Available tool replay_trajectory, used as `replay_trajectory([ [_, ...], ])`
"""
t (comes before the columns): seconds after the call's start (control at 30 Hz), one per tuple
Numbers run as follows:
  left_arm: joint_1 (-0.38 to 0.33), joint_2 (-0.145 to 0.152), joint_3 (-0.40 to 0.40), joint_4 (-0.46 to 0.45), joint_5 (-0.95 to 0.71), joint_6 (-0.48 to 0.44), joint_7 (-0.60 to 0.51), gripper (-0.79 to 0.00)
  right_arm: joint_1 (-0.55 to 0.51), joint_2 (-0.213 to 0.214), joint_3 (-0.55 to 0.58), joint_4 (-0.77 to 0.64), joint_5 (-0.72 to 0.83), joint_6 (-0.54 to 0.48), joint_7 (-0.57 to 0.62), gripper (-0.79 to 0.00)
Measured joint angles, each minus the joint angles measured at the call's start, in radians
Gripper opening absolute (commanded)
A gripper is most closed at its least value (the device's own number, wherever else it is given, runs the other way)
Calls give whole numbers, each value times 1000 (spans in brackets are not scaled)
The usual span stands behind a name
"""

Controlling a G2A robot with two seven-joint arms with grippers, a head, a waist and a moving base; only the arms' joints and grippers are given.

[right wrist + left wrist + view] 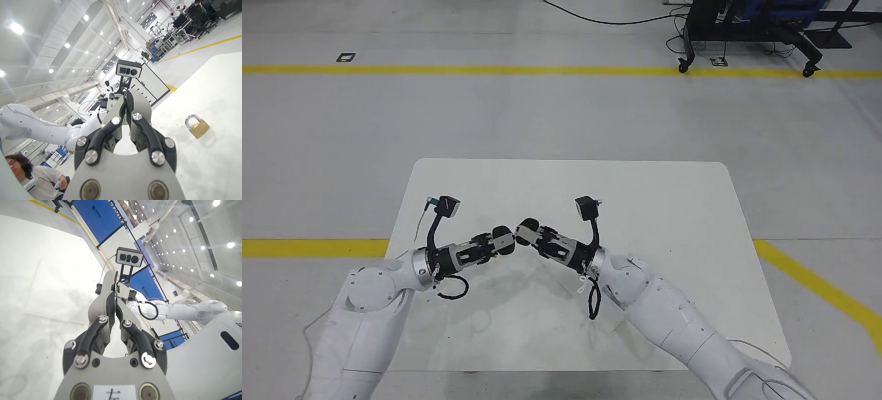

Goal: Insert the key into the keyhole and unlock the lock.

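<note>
A brass padlock (197, 126) with a silver shackle lies flat on the white table (208, 85), off to one side of my right gripper (125, 100). In the top view both arms meet tip to tip over the table's front middle: my left gripper (504, 241) comes from the left, my right gripper (530, 234) from the right. Both are shut, fingers pressed together. In the left wrist view a small metal piece sits at the tips of my left gripper (114, 291). It is too small to tell whether it is the key.
Apart from the padlock, the white table (642, 200) is bare around and behind the arms, with its edges well away from the grippers. Beyond it are grey floor, yellow lines and a wheeled black cart (747, 30) far back right.
</note>
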Motion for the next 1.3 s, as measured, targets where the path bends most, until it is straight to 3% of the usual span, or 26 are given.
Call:
replay_trajectory([
  [0.23, 2, 3, -7, 7, 10, 25, 76, -785, -2, -1, 5, -2, -2, -1, 3, 0],
  [0.6, 0, 4, -8, 6, 5, 39, 78, -785, -2, -1, 5, -2, -1, -1, 2, 0],
  [0.7, 7, 9, -16, -17, 69, 22, 91, -785, -5, 0, 3, -2, 0, 7, 11, 0],
  [0.77, 16, 12, -20, -27, 84, 21, 86, -785, -3, 3, 2, 0, 24, 47, 64, 0],
  [1.0, 20, 25, 5, -46, 107, 52, -38, -785, 25, 56, 74, -14, 126, 125, 450, 0],
  [1.03, 17, 26, 17, -48, 108, 57, -61, -785, 21, 63, 87, -24, 135, 132, 481, -200],
  [1.07, 13, 27, 29, -49, 105, 60, -85, -785, 16, 70, 98, -35, 142, 141, 510, -345],
  [1.1, 6, 28, 42, -49, 99, 60, -115, -785, 8, 77, 112, -51, 152, 151, 544, -416],
  [1.2, -8, 32, 60, -44, 81, 40, -166, -785, -12, 91, 135, -89, 182, 170, 606, -502],
  [1.3, -15, 35, 62, -34, 76, 33, -168, -785, -26, 100, 144, -112, 204, 186, 653, -526],
])
